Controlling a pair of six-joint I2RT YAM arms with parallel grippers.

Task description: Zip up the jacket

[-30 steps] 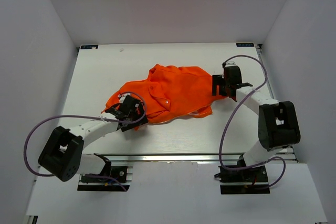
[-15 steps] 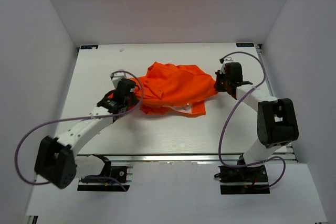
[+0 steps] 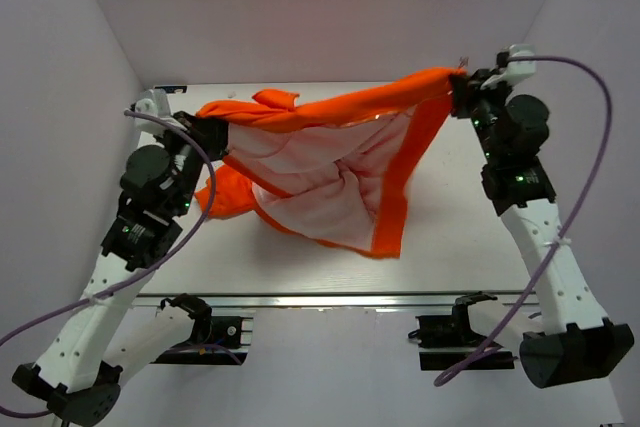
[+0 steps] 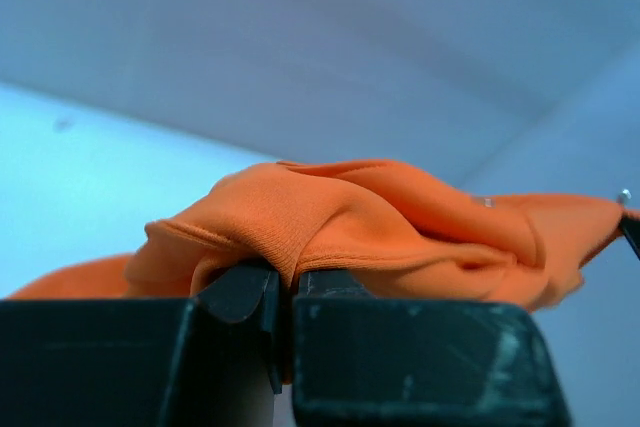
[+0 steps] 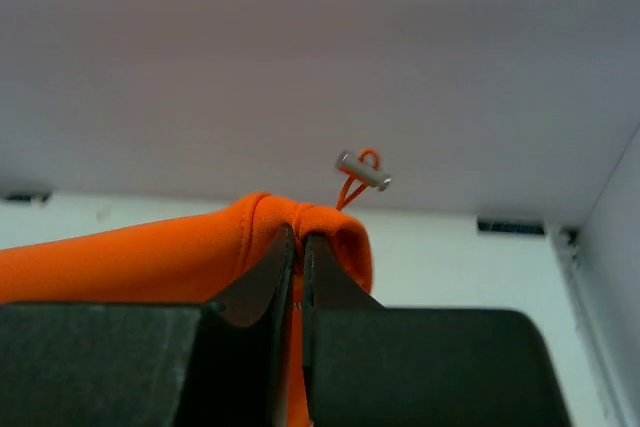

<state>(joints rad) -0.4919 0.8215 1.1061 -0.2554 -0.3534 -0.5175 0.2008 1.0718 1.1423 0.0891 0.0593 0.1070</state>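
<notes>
The orange jacket [image 3: 330,112] hangs stretched in the air between both arms, its pale pinkish-white lining [image 3: 330,182] facing the camera and its lower part drooping toward the table. My left gripper [image 3: 205,132] is shut on a bunched fold of the jacket [image 4: 330,217] at the left end. My right gripper [image 3: 462,87] is shut on the jacket's edge [image 5: 300,222] at the right end, where a small silver cord stopper [image 5: 362,170] sticks up on an orange loop. No zipper teeth or slider show in any view.
The white table [image 3: 300,267] lies below the jacket, walled in white at the back and both sides. A metal rail [image 3: 330,299] with both arm bases runs along the near edge. Purple cables [image 3: 590,87] loop beside each arm.
Both grippers closed on the jacket, which lay crumpled on the table, and lifted it high and apart, so it now hangs spread open between them.
</notes>
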